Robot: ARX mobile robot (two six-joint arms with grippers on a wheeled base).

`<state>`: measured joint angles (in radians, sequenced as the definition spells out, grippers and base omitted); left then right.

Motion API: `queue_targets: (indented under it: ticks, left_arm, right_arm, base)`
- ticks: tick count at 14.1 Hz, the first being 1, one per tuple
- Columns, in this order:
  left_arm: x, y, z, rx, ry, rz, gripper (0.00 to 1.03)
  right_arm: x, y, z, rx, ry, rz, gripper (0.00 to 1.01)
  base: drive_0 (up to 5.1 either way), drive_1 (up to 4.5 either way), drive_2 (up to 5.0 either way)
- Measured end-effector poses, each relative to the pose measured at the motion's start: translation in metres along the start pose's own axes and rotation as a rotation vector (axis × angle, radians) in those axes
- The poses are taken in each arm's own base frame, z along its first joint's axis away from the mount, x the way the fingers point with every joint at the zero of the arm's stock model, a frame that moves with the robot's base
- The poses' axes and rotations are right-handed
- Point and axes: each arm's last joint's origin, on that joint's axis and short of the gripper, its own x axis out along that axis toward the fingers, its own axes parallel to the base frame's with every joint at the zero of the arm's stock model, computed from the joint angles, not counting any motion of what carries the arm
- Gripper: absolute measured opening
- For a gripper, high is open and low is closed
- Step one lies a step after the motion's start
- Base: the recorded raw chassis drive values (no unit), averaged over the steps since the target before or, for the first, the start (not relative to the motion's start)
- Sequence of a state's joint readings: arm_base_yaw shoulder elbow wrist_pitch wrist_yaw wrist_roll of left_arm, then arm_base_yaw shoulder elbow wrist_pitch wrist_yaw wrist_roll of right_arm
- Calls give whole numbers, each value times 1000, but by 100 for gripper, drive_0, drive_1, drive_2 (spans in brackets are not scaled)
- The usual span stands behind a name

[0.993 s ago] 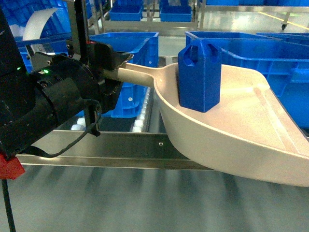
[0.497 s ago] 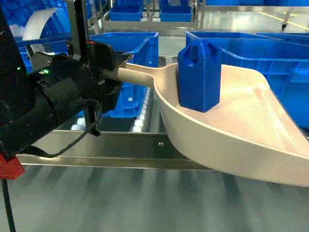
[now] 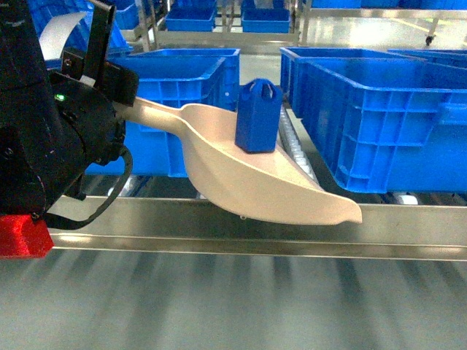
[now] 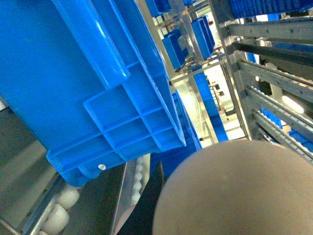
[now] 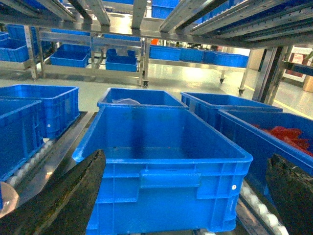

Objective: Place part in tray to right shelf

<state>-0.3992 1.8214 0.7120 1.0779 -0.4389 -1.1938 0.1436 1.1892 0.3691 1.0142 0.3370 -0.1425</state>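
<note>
The beige tray (image 3: 248, 171) hangs in front of the right shelf (image 3: 408, 219), its scoop over the shiny front rail and its lip low and to the right. Upright on it stands the blue part (image 3: 257, 117), in the gap between two blue crates. My left gripper (image 3: 122, 102) is shut on the tray's handle at the left. The left wrist view shows the tray's underside (image 4: 239, 191), one dark finger (image 4: 151, 200), a large blue crate and racks. My right gripper (image 5: 186, 196) is open with nothing between its fingers, facing a blue crate (image 5: 166, 161); it is out of the head view.
Large blue crates (image 3: 182, 109) (image 3: 379, 117) sit on the shelf's white rollers (image 3: 403, 197) either side of the tray. Another crate's ribbed wall (image 4: 98, 83) is close to the left wrist. A crate at far right holds red items (image 5: 288, 134). More racks stand behind.
The tray with the part has swung away from the camera, to the left, and looks smaller. The left arm has turned. The part still stands upright.
</note>
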Motion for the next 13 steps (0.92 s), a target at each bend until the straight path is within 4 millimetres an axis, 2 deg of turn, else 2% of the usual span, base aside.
queue_targets:
  ticks: [2,8,13]
  left_arm:
    - [-2,-8,3,-8,4,-34,13]
    - [-6,-58,29,-46,-78,-183,13]
    - [7,-72,79,-67,-321,-104,13]
  right_arm:
    - [0,0,0,0,0,0,98]
    - [0,0,0,0,0,0,98]
    - [0,0,0,0,0,0,98]
  base:
    - [0,0,0]
    - [0,0,0]
    - [0,0,0]
